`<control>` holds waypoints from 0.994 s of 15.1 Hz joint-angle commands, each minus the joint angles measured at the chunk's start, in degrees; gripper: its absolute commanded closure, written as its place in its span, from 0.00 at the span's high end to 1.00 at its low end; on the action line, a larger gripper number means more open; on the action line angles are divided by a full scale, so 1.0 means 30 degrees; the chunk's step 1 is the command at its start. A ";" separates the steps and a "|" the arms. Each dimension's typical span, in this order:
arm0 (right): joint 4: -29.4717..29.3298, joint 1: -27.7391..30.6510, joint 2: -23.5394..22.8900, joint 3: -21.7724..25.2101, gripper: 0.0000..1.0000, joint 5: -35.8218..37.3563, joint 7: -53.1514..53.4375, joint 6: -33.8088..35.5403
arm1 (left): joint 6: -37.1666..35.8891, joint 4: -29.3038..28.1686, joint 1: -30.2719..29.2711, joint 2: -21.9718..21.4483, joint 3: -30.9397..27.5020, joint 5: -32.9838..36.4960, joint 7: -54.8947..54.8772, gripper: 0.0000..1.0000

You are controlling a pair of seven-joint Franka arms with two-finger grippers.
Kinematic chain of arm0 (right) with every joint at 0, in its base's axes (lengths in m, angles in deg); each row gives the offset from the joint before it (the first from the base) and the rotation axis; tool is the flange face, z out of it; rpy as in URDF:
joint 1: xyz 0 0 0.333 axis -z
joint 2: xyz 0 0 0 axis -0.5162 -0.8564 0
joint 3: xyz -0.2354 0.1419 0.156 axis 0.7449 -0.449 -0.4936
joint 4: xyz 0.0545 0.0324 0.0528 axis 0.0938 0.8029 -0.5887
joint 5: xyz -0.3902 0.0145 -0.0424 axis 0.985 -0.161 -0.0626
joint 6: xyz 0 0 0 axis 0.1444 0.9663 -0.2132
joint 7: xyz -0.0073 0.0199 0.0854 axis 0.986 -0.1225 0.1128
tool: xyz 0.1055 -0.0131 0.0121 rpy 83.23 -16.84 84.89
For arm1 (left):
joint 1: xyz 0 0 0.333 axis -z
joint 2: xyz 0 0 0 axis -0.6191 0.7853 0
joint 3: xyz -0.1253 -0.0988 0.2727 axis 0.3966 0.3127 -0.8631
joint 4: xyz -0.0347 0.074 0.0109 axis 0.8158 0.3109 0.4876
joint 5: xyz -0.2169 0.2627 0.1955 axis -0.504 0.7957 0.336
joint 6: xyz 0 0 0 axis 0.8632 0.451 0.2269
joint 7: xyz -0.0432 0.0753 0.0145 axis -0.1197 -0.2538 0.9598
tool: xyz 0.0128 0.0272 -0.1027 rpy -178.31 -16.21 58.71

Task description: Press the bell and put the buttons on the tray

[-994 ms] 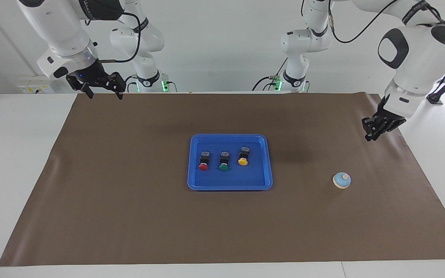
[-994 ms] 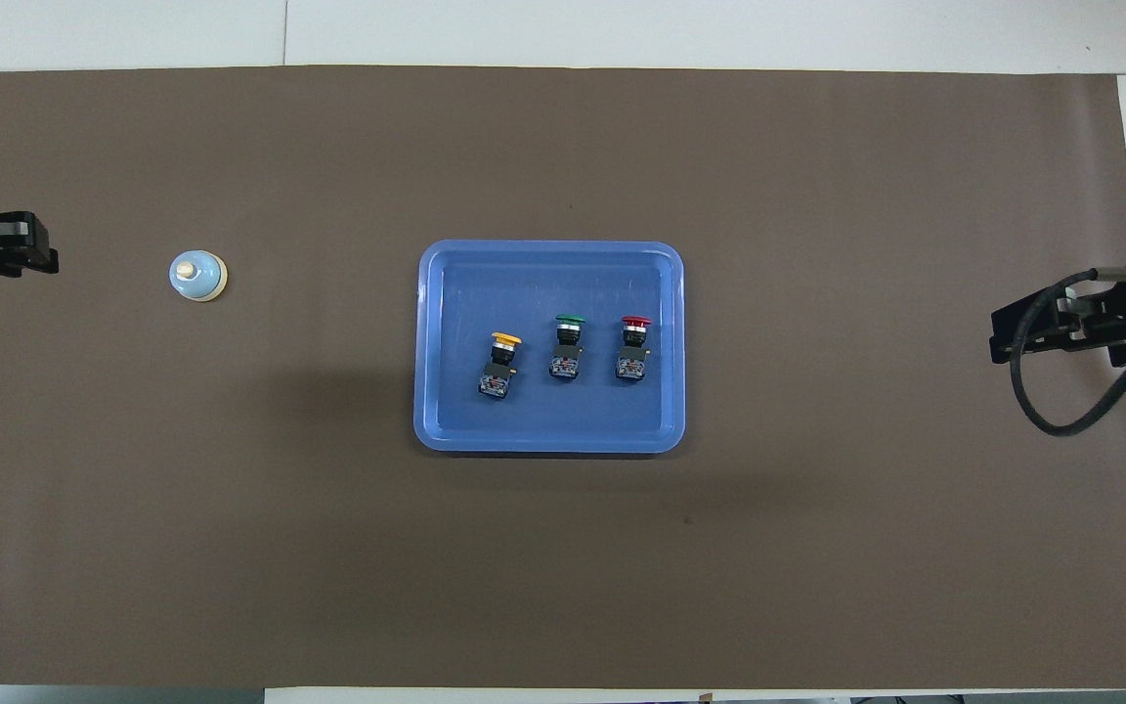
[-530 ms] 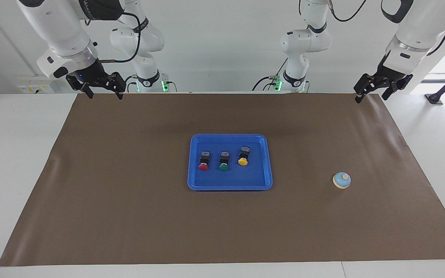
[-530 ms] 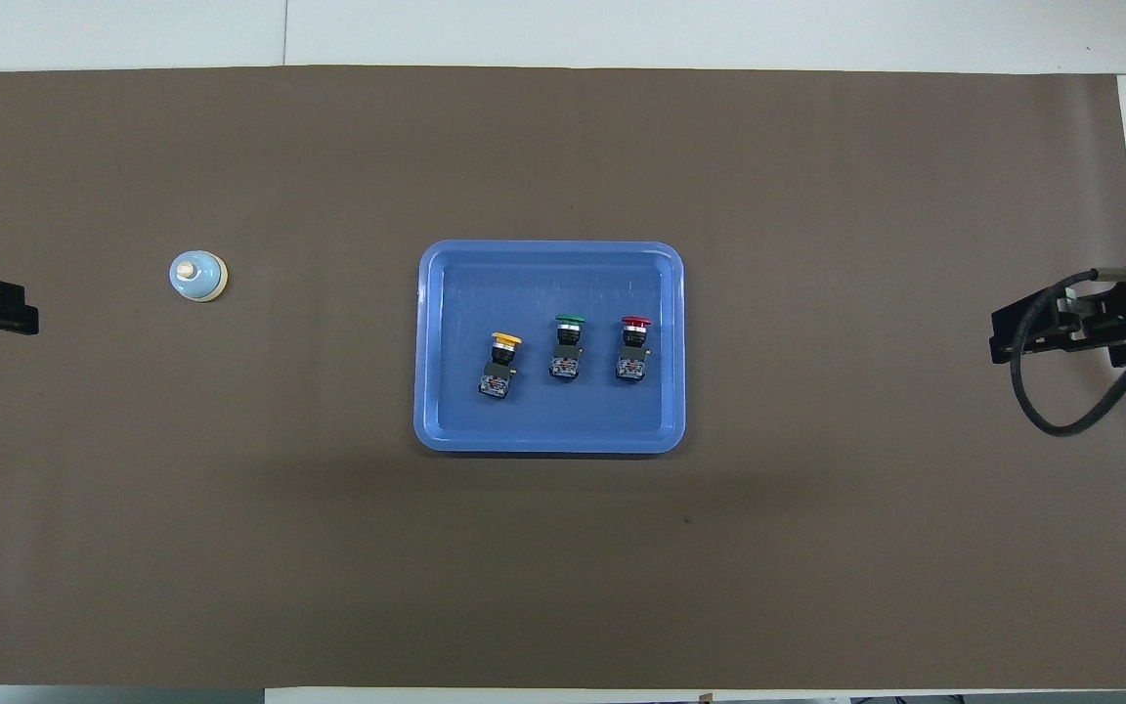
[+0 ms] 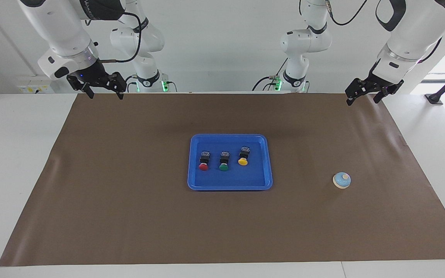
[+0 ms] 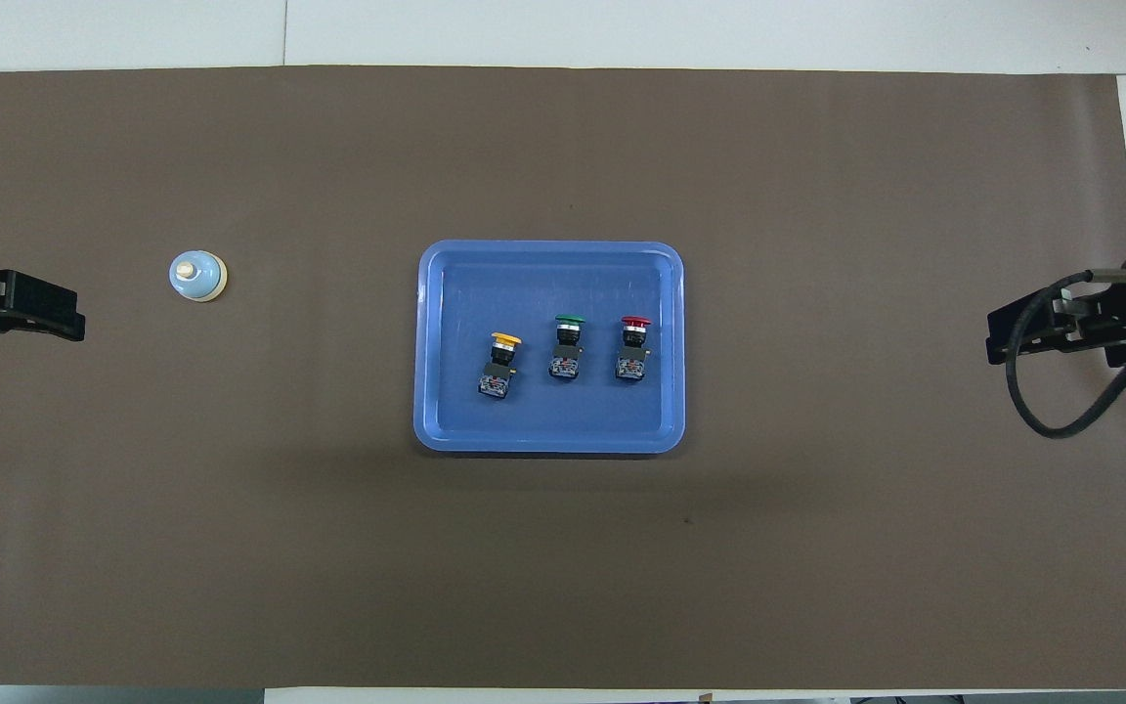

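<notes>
Facing view, biggest thing first: the white tabletop (image 5: 21, 154) fills the frame, and a brown paper mat (image 5: 129, 216) covers most of it from the upper edge down to the bottom. In the middle of the frame, on the mat, sits the blue tray (image 5: 230, 187), flat and square to the mat's edges. Inside it the three buttons lie on their sides in a row across its centre, caps pointing toward the bottom of the frame: the red button (image 5: 204, 161) toward the frame's left, the green button (image 5: 224, 161) in the middle, the yellow button (image 5: 243, 156) toward the frame's right and slightly higher. None touches another or the rim.

Lower right of centre, well apart from the tray, the bell (image 5: 342, 180) stands upright on the mat with its knob on top.

At the upper left of the frame the right claw (image 5: 104, 92) hangs over the mat's upper corner, jaws spread wide and empty. At the upper right the left claw (image 5: 363, 95) hangs over the mat's other upper corner, also spread wide with nothing in it.

Overhead, the left claw (image 6: 11, 308) shows at the frame's left edge, the right claw (image 6: 1052, 328) at the right edge, with the bell (image 6: 197, 277) upper left and the tray (image 6: 550, 442) in the centre.
</notes>
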 commanded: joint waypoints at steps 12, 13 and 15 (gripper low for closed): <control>0.0384 0.0151 0.0298 -0.0135 1.00 0.0089 -0.0460 -0.0138 | -0.0607 0.0306 0.0142 0.0031 -0.0223 -0.1329 -0.1406 1.00; 0.0384 0.0151 0.0298 -0.0135 1.00 0.0089 -0.0460 -0.0138 | -0.0607 0.0306 0.0171 0.0031 -0.0252 -0.1241 -0.1406 1.00; 0.0384 0.0180 0.0298 -0.0135 1.00 0.0089 -0.0460 -0.0138 | -0.0578 0.0306 0.0172 0.0031 -0.0253 -0.1153 -0.1377 1.00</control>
